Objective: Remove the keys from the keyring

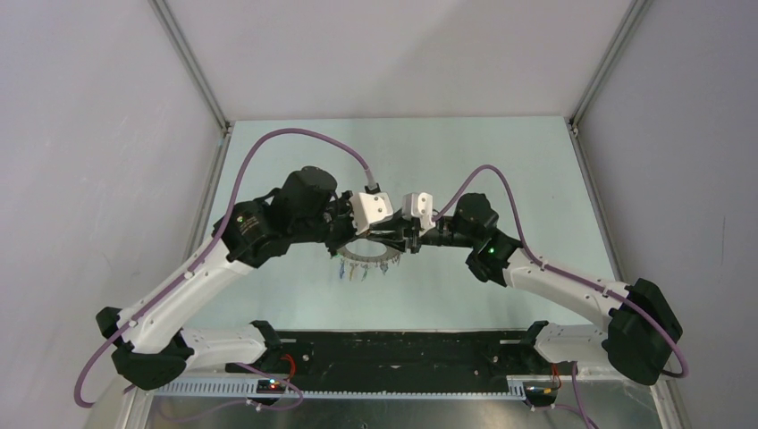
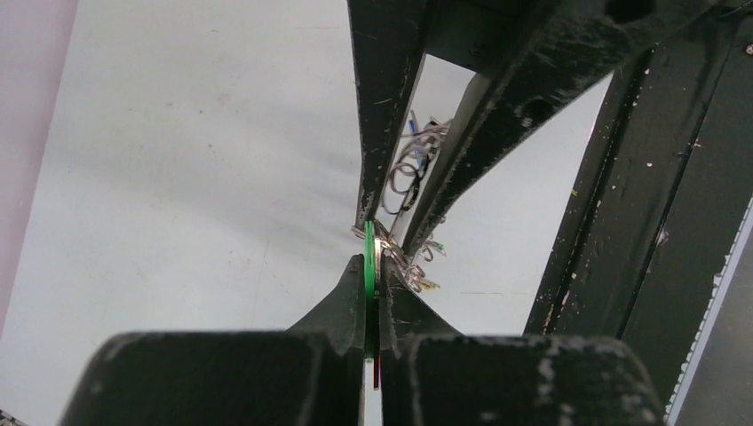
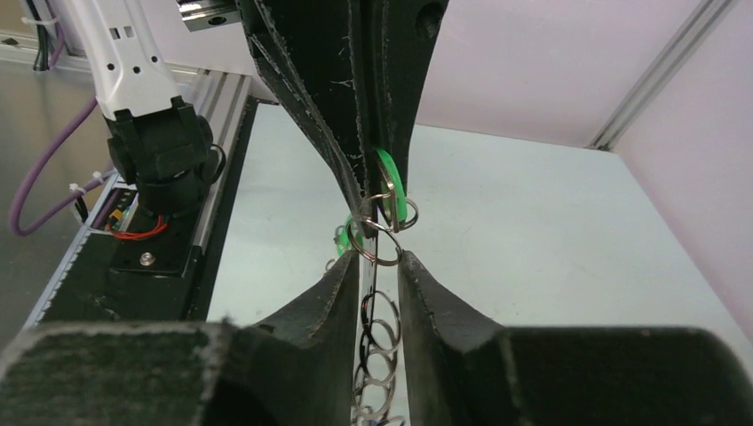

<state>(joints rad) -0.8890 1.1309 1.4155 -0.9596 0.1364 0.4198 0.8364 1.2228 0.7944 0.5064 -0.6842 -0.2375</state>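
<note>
green is catching the eye first: a green tag [image 2: 368, 293] is sitting edge-on between the fingers of the left gripper [image 2: 370, 266], and those fingers are clenching flat against it. the right gripper [image 3: 379, 262] is facing it nose to nose from the other side. its fingers are standing a little apart with a string of small wire rings [image 3: 375, 330] running down through the gap. whether they are actually biting on anything, i cannot tell. from above, both arms are meeting over the middle of the pale table [image 1: 501, 179]. the keyring [image 1: 368, 254] is hanging between and just beneath the two grippers, up off the surface. the keys [image 1: 362, 271] are dangling in a fringe along its near rim, blue among them, too small to count. one split ring [image 3: 376, 240] is sitting right at the left fingertips, touching the tag.
</note>
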